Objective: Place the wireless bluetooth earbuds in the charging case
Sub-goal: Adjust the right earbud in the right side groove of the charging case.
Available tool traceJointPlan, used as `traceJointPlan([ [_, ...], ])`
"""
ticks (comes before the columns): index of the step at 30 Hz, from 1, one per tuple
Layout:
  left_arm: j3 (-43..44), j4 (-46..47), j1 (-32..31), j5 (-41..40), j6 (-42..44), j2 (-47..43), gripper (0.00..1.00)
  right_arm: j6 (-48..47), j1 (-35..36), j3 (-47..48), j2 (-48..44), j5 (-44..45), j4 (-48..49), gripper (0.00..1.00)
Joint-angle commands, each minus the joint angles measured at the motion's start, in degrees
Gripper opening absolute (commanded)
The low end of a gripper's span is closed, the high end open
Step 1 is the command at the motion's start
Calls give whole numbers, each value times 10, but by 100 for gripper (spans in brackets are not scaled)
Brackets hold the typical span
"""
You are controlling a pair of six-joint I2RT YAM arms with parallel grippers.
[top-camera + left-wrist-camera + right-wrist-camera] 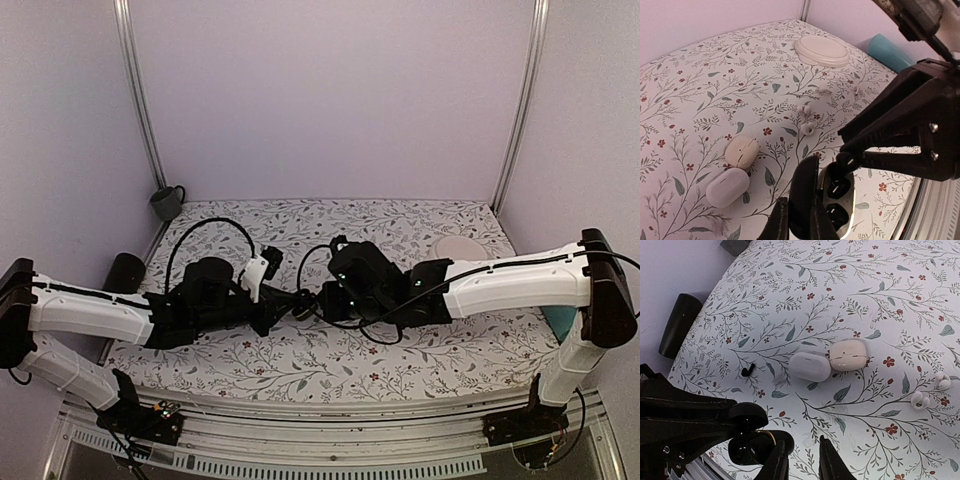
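At the middle of the table (300, 360), the left gripper (270, 298) looks clamped on the open case (839, 201), seemingly by its raised lid. The right gripper (842, 150) hovers just above the wells, its fingers a narrow gap apart; whether they pinch anything I cannot tell. One black earbud (747, 371) lies loose on the table, well apart from the case. Best done by bracing the case, lining stem to well, lowering straight, and releasing only once seated.

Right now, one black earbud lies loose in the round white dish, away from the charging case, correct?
No. The black earbud lies loose on the floral cloth, not in the round white dish, away from the charging case. The right wrist view shows it.
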Motion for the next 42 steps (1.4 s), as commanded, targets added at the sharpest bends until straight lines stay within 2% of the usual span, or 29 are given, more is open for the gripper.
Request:
traceJointPlan([
  [1,19,3,-8,8,-3,4,0,-8,14,24,3,8,5,24],
  [9,51,-39,-6,40,-11,8,0,-24,15,28,-5,3,2,24],
  [17,85,-77,19,129,-39,23,0,-11,4,-2,-37,-9,11,24],
  [29,106,-87,68,257,-85,19,0,25,-58,-146,-133,-158,163,29],
  [42,123,-89,89,321,-122,16,0,24,-70,-174,-160,-166,197,30],
])
